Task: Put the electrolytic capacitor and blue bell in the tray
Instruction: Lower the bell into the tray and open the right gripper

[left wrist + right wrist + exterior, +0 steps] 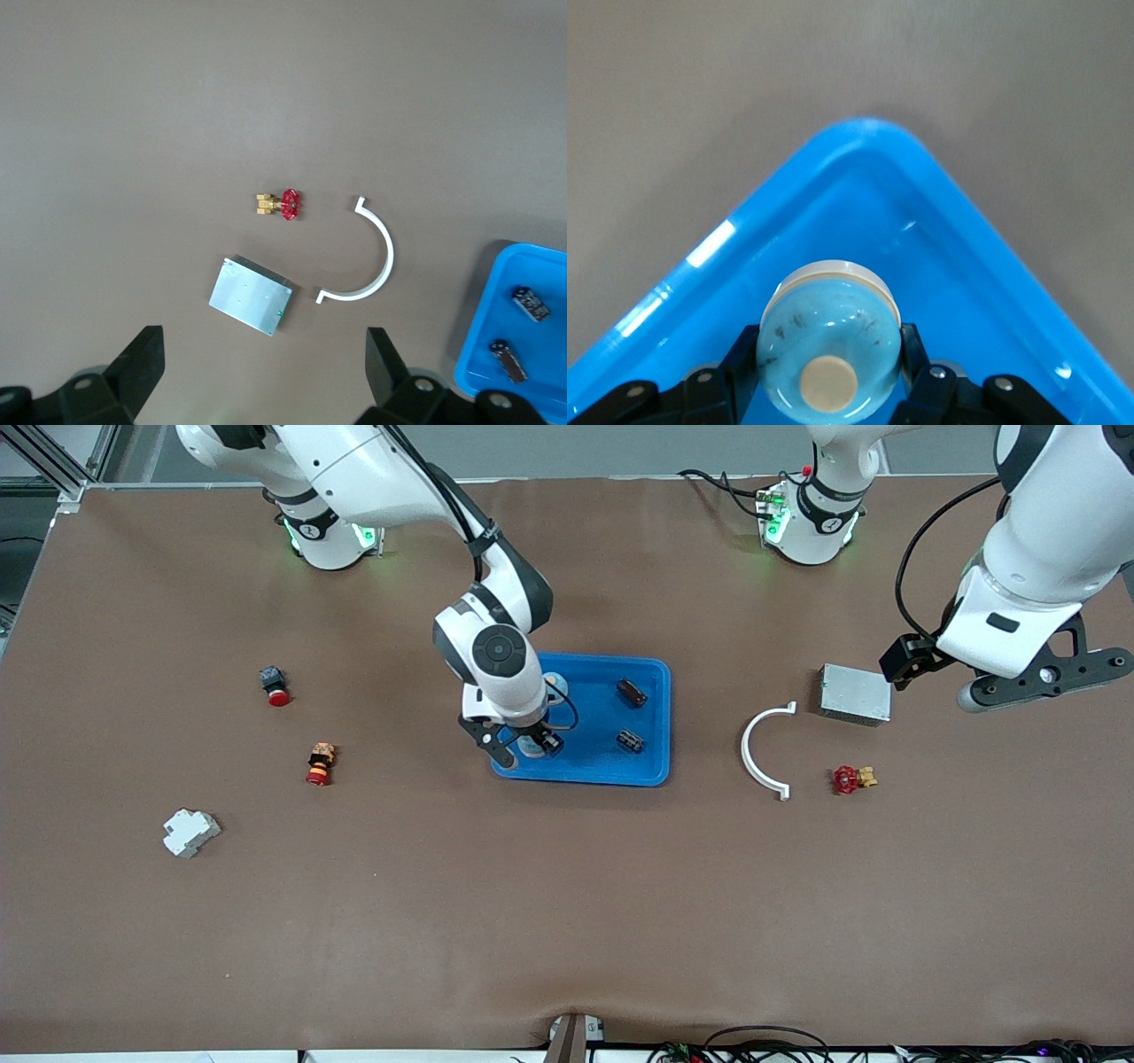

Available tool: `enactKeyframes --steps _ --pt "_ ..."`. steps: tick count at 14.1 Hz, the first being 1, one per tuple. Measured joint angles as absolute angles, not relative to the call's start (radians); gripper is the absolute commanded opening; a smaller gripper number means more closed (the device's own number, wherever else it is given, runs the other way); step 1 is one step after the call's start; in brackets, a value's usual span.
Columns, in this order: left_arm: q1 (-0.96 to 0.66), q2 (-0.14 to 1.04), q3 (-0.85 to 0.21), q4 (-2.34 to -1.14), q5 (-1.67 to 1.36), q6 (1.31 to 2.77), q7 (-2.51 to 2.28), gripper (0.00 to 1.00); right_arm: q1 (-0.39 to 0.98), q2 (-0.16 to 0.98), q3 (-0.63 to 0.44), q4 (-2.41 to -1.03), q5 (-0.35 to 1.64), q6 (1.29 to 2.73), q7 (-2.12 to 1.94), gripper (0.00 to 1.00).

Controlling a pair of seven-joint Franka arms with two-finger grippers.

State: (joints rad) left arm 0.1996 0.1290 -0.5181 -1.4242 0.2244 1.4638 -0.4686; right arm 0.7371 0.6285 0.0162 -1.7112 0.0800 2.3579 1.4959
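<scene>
The bright blue tray (651, 766) lies mid-table. My right gripper (524, 746) is down in the tray's corner nearer the front camera, toward the right arm's end. It is shut on the light blue bell (830, 347), a dome with a cream button on top; its black fingers (915, 352) press both sides. Two dark electrolytic capacitors (631, 692) (630, 740) lie in the tray toward the left arm's end; they also show in the left wrist view (532, 303). My left gripper (264, 372) hangs open and empty above the table by the grey box, and also shows in the front view (1050, 677).
A grey metal box (855, 693), a white curved piece (762, 748) and a red-handled brass valve (852, 779) lie toward the left arm's end. A red push button (275, 686), an orange-red part (319, 763) and a white block (190, 832) lie toward the right arm's end.
</scene>
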Motion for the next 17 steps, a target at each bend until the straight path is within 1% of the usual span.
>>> enactKeyframes --steps 2,3,4,7,12,17 --pt "0.1 0.105 -0.348 -1.42 0.082 1.464 -0.426 1.0 0.762 0.63 0.015 -1.711 0.08 2.358 1.524 0.0" --pt "0.07 0.092 -0.281 -1.42 0.037 1.464 -0.384 1.0 0.771 0.631 0.015 -1.711 0.08 2.358 1.53 0.0" --pt "0.063 0.079 -0.244 -1.42 0.017 1.46 -0.33 1.0 0.775 0.632 0.014 -1.711 0.08 2.358 1.534 0.0" --pt "0.064 0.037 -0.204 -1.442 0.006 1.436 -0.232 1.0 0.777 0.642 0.007 -1.712 0.075 2.358 1.536 0.0" --pt "0.052 -0.049 -0.203 -1.568 0.006 1.464 -0.226 1.0 0.777 0.676 -0.002 -1.712 0.07 2.391 1.536 0.0" --pt "0.013 -0.09 -0.156 -1.593 0.041 1.456 -0.212 1.0 0.777 0.688 -0.003 -1.711 0.058 2.403 1.536 0.0"
